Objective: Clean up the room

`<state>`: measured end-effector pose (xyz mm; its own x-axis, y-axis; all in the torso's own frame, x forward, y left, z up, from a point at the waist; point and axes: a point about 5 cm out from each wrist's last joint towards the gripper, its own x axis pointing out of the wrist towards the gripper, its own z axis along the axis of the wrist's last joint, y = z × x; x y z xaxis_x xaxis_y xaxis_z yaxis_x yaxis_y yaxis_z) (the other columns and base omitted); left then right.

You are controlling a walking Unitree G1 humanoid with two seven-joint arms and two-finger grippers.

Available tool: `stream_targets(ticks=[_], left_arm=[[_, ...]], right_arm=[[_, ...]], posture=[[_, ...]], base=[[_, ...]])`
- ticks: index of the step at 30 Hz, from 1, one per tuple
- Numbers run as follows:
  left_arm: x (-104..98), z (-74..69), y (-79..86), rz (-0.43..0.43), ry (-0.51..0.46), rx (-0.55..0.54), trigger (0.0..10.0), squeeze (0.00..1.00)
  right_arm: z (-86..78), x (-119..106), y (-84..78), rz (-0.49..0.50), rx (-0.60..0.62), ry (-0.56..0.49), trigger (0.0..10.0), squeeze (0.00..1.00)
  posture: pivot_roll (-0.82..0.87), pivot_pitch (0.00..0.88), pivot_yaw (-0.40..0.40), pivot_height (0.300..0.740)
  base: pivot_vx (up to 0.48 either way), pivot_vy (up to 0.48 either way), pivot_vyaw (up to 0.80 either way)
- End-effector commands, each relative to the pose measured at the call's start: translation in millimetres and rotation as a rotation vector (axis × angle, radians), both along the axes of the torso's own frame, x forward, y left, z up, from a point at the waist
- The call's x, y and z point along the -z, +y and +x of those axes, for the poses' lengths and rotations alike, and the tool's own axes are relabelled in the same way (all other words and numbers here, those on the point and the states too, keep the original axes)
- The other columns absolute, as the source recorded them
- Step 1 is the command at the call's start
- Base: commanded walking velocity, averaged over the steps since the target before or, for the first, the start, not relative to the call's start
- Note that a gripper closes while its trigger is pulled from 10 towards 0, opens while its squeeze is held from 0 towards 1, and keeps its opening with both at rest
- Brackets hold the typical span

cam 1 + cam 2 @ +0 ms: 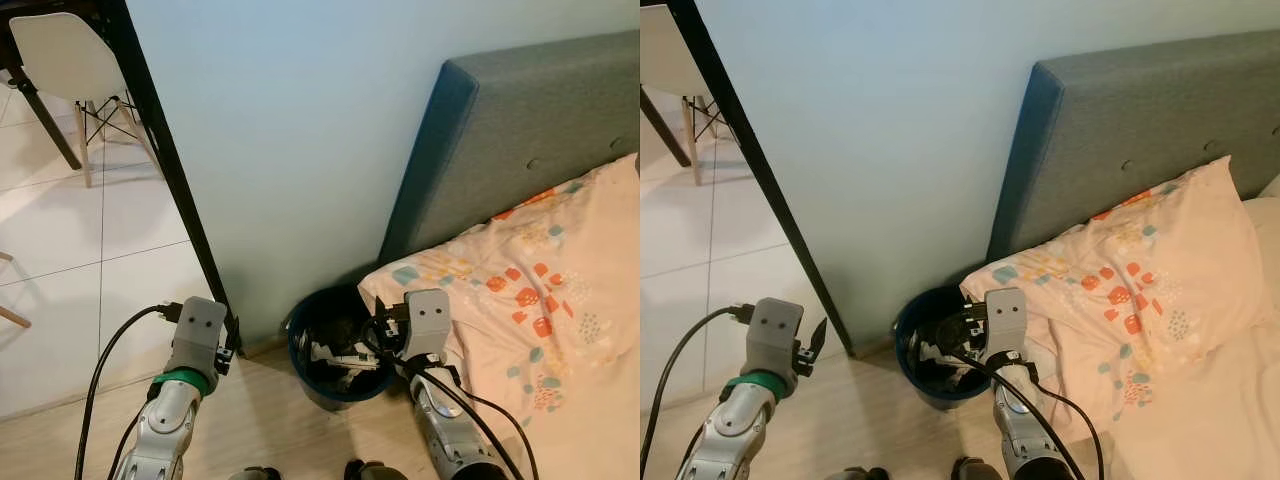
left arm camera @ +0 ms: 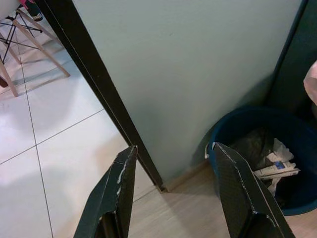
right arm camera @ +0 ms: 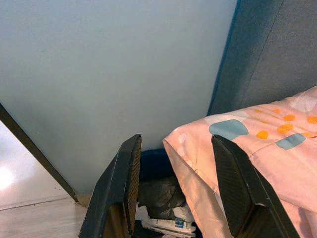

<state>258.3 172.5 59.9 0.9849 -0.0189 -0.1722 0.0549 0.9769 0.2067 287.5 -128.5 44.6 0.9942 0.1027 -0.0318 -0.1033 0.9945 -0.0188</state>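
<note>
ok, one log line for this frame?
left hand open, near door frame | right hand open, empty, over blue bin | bin holds trash, beside bed

Bin (image 1: 330, 385) between wall (image 1: 300, 130) and bed (image 1: 540, 300)

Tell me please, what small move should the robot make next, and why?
Probably draw the right hand back from above the blue bin and look for more to tidy. Its fingers stand open with nothing between them, paper scraps already lie in the bin, and the left hand is open and empty too, near the black door frame.
</note>
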Motion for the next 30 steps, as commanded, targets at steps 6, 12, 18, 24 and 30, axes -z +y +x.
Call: stream_targets(ticks=[6,12,18,24,30], left_arm=[[5.2,-4.0,-2.9,-0.014,0.014,0.001,10.0,0.0],[8.0,-4.6,-5.2,-0.039,0.025,0.01,10.0,0.0],[3.6,-5.0,-17.3,-0.08,0.012,0.105,10.0,0.0],[7.6,-4.3,-16.1,-0.088,0.02,0.079,10.0,0.0],[7.2,-2.3,-16.0,-0.095,0.009,0.064,10.0,0.0]], right_arm=[[-4.2,5.1,-1.7,-0.003,0.002,0.018,10.0,0.0],[-4.5,6.0,-2.4,-0.008,0.002,0.021,10.0,0.0],[-1.0,3.1,-1.2,-0.011,-0.009,0.013,10.0,0.0],[2.5,0.6,-1.7,-0.017,-0.015,0.008,10.0,0.0],[3.1,0.2,-3.7,-0.023,-0.013,0.007,10.0,0.0]], posture=[[0.01,0.071,0.039,0.74],[0.0,0.061,0.038,0.74],[0.01,0.055,0.03,0.74],[0.01,0.053,0.024,0.74],[0.0,0.048,0.022,0.74]], base=[[0.0,0.0,0.0],[0.0,0.0,0.0],[0.0,0.0,0.0],[0.0,0.0,0.0],[0.0,0.0,0.0]])
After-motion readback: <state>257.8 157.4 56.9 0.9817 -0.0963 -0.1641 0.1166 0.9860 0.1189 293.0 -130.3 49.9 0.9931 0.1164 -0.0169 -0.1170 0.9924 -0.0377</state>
